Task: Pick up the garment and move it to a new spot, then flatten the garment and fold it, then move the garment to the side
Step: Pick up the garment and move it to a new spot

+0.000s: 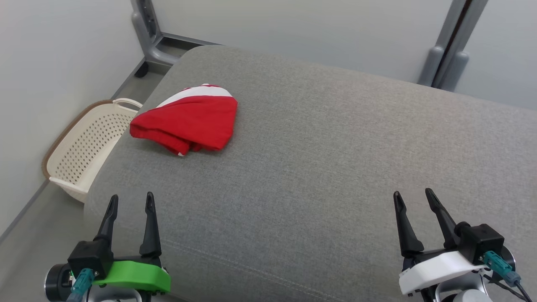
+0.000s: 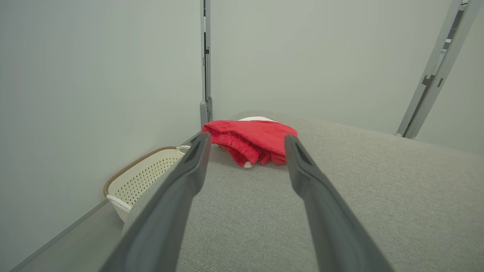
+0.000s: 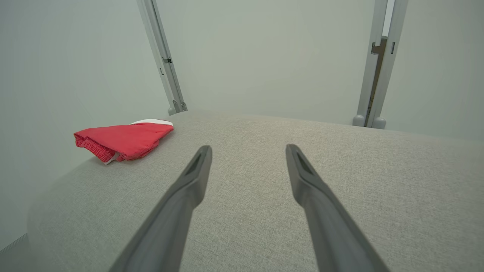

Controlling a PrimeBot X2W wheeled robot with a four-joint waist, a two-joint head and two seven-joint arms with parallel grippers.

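A white basket (image 1: pixel 84 147) is seen on the floor at the far left, just beside the gray cushion (image 1: pixel 335 167). The red garment (image 1: pixel 188 121) is laid in a loose bundle on the cushion, near its left edge and toward the back (a white stripe is shown along its far side). The left gripper (image 1: pixel 131 197) is held wide open and empty over the front of the cushion. It is pointed at the garment but is well apart from it. The right gripper (image 1: pixel 413 193) is also held wide open and empty, far off to the right.

Trouble could be met from here. If the bundle is pushed and not pinched, it could be slid off the edge into the basket. If only the top layer is caught, the garment could be lifted lopsided. A long reach is needed from the right, so the cloth could be missed.
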